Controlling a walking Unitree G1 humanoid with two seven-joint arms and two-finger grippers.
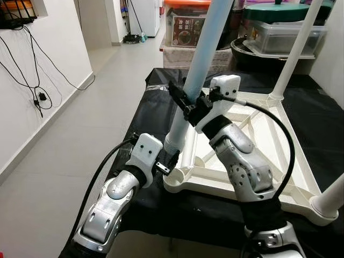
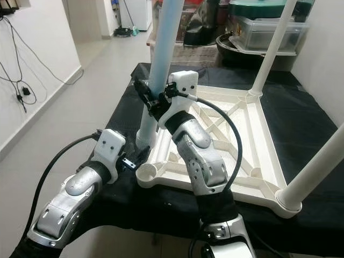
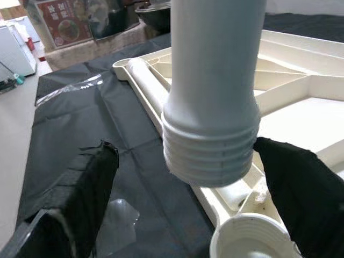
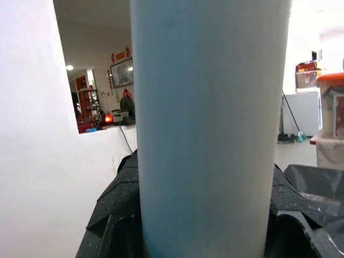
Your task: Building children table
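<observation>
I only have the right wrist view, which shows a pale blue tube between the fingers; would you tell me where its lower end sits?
Observer: The table leg held by the right gripper leans, and its threaded end hangs just above the corner socket of the upturned tabletop, not yet in it.
Operator: Is the other arm helping?
Observer: Yes, the left gripper is down at that corner, its open fingers on either side of the threaded end.
Operator: Are any other legs fitted?
Observer: Two white legs already stand in other corners.
</observation>
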